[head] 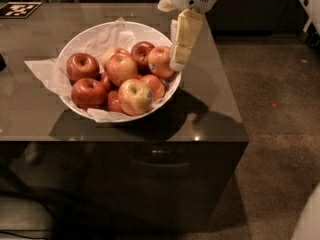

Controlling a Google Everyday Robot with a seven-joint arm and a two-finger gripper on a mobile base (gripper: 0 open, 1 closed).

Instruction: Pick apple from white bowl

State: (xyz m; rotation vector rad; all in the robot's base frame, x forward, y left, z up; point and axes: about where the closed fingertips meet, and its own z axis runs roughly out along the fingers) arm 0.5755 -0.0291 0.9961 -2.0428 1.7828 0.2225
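The white bowl [80,41] stands on the dark table, lined with crumpled white paper and holding several apples. The apple [159,60], orange-red with a small bluish sticker, lies at the bowl's right side against the rim. A yellow-green apple [133,97] with a sticker lies at the front, and darker red apples [81,66] lie to the left. My gripper [178,63] hangs from the white arm head at the top. It sits over the bowl's right rim, just right of the apple and very close to it.
The table [30,114] ends just right of the bowl, with speckled floor [270,134] beyond. A black-and-white marker tag [19,9] lies at the far left corner. A dark object [1,61] sits at the left edge. Dark cabinets stand behind.
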